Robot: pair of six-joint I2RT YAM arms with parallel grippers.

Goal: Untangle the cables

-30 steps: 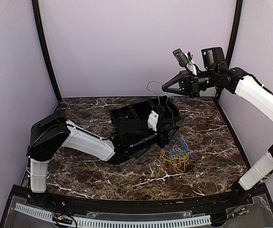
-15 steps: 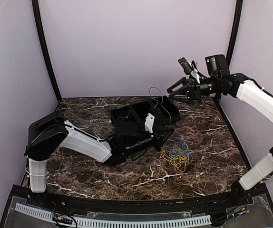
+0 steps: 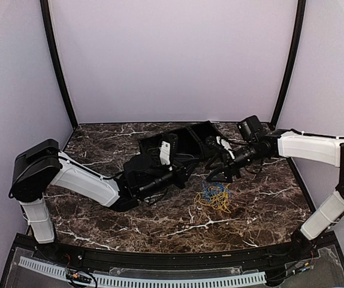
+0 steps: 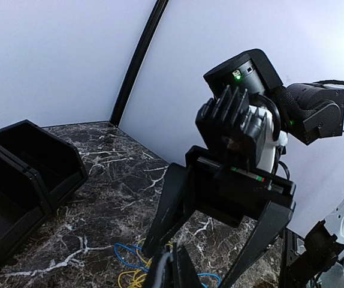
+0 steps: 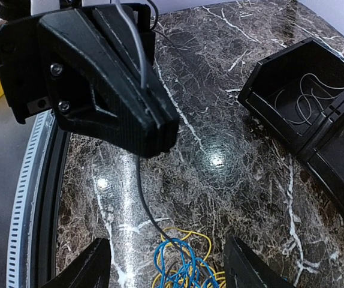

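Note:
The cables [image 3: 214, 197] lie as a small tangle of yellow and blue loops on the marble, right of centre. The bundle [image 5: 187, 264] sits between the spread fingers of my right gripper [image 5: 166, 273], which hovers open just above it. My left gripper [image 5: 160, 135] is shut, and a thin dark cable [image 5: 141, 192] runs from its closed tips down into the bundle. From above, the left gripper [image 3: 189, 170] and right gripper [image 3: 215, 174] face each other closely, just behind the bundle. The left wrist view shows the left gripper [image 4: 172, 270] shut, the cables [image 4: 127, 273] below, and the right gripper [image 4: 196, 264] straddling.
A black three-compartment tray [image 3: 184, 139] stands behind the grippers. One end compartment [image 5: 262, 84] holds a loose pale grey wire [image 5: 310, 99]. The enclosure's purple walls and black corner posts ring the marble table [image 3: 262, 204].
My right gripper opened, let go of the pale wire over the tray, and swung down to the bundle. My left gripper drew back a little to the left and closed.

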